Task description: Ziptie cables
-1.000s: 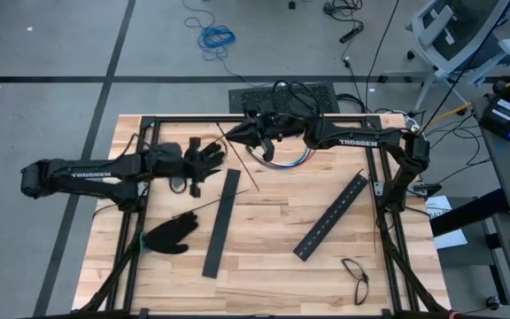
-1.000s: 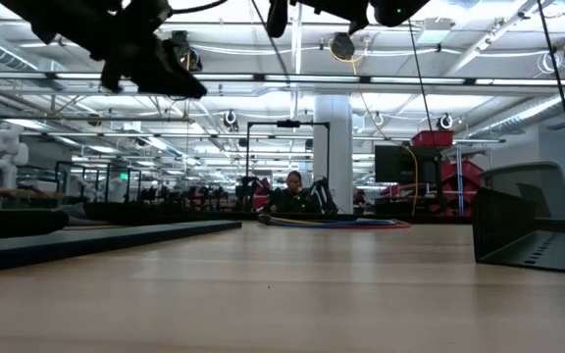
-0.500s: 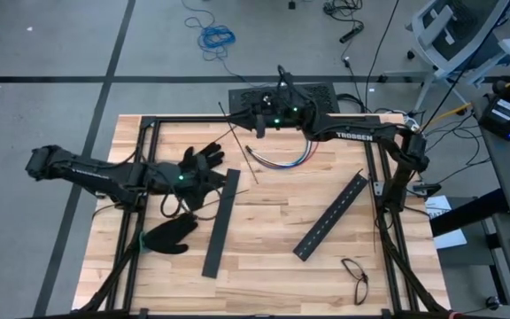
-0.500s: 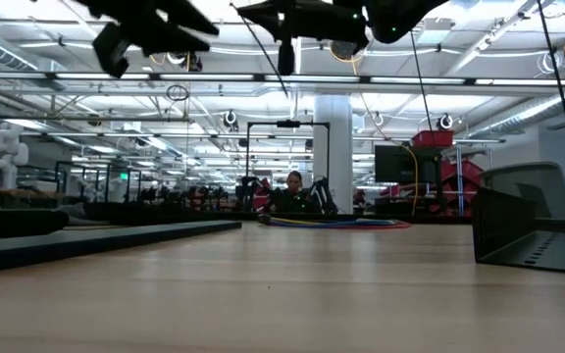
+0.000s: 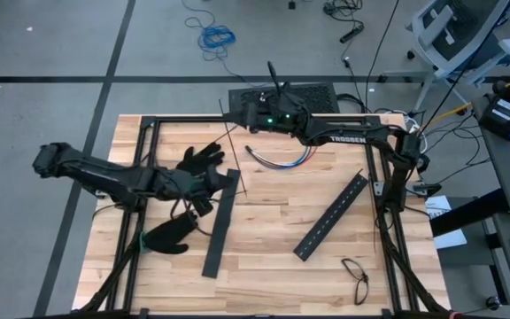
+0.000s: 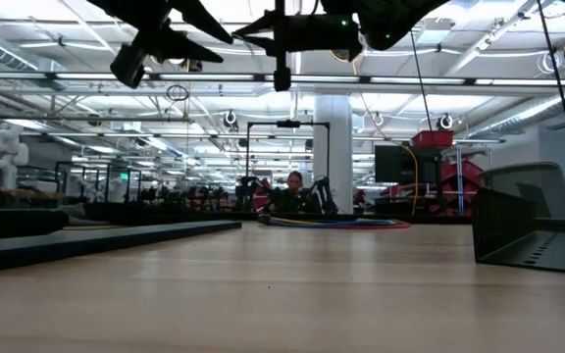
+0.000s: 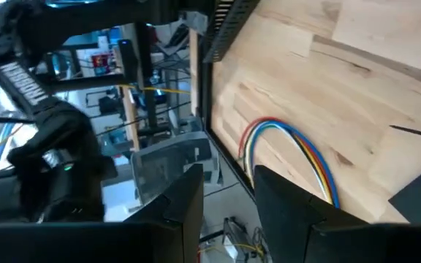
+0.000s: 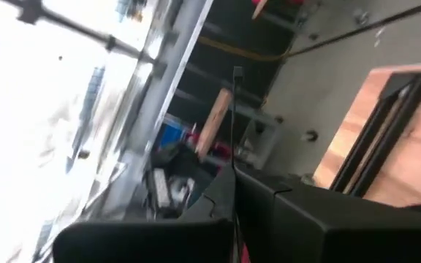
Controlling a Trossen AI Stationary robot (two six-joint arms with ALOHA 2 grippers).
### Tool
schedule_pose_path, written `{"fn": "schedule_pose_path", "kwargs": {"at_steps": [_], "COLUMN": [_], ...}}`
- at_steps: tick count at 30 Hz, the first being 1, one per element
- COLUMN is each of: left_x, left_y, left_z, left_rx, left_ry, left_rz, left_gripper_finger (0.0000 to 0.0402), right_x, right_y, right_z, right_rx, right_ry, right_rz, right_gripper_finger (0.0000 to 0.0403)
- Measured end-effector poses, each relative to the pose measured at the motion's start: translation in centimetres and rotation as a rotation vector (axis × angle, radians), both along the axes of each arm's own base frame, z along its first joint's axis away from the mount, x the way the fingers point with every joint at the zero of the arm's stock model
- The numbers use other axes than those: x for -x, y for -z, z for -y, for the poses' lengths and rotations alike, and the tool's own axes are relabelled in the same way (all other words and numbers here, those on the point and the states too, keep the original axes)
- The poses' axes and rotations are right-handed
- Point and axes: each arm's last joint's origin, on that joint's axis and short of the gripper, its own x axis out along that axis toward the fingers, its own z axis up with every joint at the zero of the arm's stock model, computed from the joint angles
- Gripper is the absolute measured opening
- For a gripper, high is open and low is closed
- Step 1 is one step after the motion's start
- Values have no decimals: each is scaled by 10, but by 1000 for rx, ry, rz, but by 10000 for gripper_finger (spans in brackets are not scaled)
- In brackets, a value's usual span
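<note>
1. Overhead, the right gripper [image 5: 253,113] hangs above the table's [image 5: 273,221] far edge, fingers pinched shut on a ziptie [image 5: 234,152] that slants down toward the wood.
2. Left gripper [image 5: 212,181] hovers over a black bar [image 5: 220,221], fingers partly apart, holding nothing.
3. Cables [image 5: 282,159] lie curved on the table, beneath the right arm.

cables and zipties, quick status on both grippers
Right gripper shut on a ziptie, raised at the far edge. Left gripper part open, empty, above the black bar. Cables flat on the table, untied. Nothing blocking them.
</note>
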Motion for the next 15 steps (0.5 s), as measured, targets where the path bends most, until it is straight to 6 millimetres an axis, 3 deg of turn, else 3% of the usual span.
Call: {"fn": "schedule_pose_path", "kwargs": {"at_steps": [4,15], "left_x": [-7,-8], "left_y": [-2,-3], "left_z": [2,-2], "left_rx": [-41,-90], "left_ry": [13,10], "left_rz": [42,43], "left_gripper_finger": [121,121], "right_x": [-1,-14], "right_y": [6,18], "right_z": [0,-7], "right_rx": [-21,-143], "right_ry": [46,25], "right_rz": [-46,27], "right_gripper_finger": [0,0]}}
